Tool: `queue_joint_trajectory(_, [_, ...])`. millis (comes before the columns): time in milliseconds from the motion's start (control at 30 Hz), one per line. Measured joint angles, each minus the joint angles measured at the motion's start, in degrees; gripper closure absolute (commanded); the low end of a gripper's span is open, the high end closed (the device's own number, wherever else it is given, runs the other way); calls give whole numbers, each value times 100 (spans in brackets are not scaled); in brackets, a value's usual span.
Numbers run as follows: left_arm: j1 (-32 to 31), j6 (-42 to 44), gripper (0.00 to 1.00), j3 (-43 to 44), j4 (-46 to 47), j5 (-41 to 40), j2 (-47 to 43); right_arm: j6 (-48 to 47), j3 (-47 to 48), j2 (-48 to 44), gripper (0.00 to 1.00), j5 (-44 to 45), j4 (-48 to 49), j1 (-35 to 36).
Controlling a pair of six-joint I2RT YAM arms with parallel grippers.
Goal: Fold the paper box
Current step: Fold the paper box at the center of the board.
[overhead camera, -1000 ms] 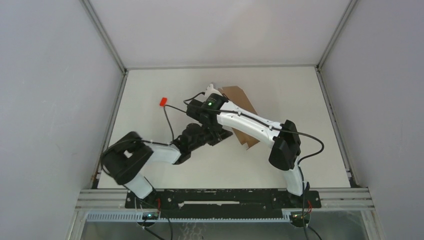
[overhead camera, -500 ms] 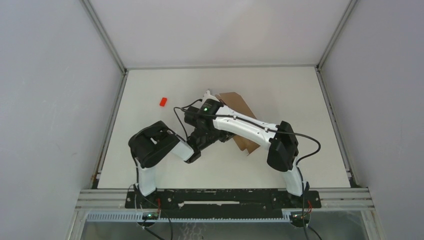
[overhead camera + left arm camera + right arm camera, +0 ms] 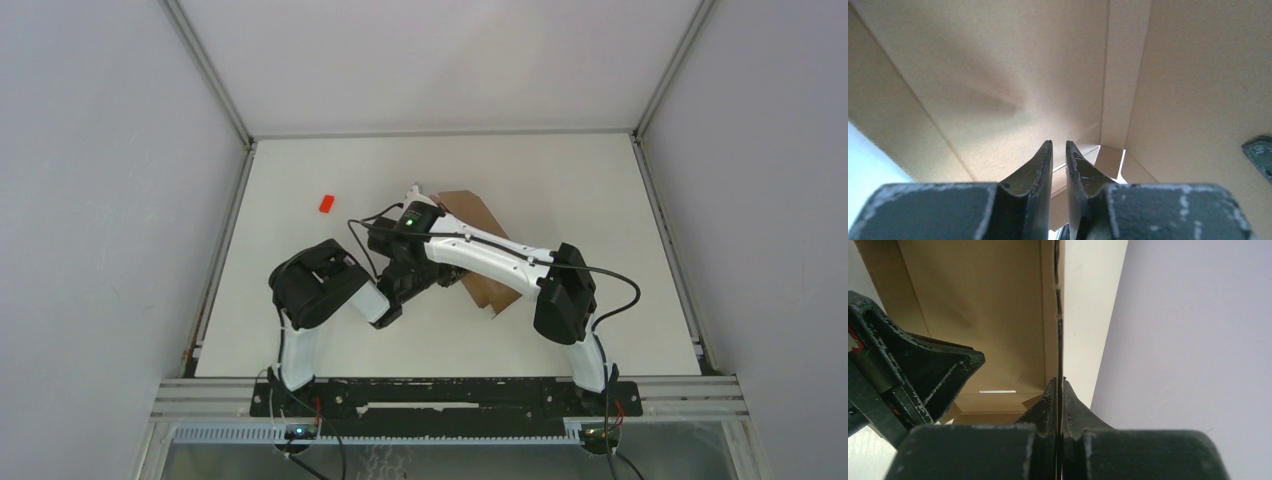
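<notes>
The paper box point(image 3: 478, 212) is plain brown cardboard, partly opened, at the table's middle under both wrists. My right gripper point(image 3: 405, 240) is shut on a thin upright box wall point(image 3: 1058, 315), seen edge-on between its fingers point(image 3: 1058, 390). My left gripper point(image 3: 422, 276) reaches into the box; cardboard panels point(image 3: 998, 75) fill its view. Its fingers point(image 3: 1058, 150) are almost together with a narrow gap and nothing between them. The left gripper also shows at the left of the right wrist view point(image 3: 913, 375).
A tiny red block point(image 3: 326, 203) lies on the white table point(image 3: 300, 240) left of the box. Grey walls point(image 3: 120, 200) enclose the table on three sides. The right arm's elbow point(image 3: 565, 292) hangs over the table, right of the box.
My left arm's elbow has swung right and folded in, driving its gripper further under the box. My right wrist and the box shifted slightly towards me. The right grip stayed shut.
</notes>
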Motion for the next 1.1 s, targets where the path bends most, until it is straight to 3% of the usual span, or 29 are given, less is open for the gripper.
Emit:
queue_joint_trajectory(633, [269, -345, 81, -472, 120, -96, 262, -2, -70, 0, 100, 24, -33, 17])
queue_joint_trajectory(1100, [334, -396, 81, -92, -831, 68, 382, -55, -68, 11, 100, 26, -33, 181])
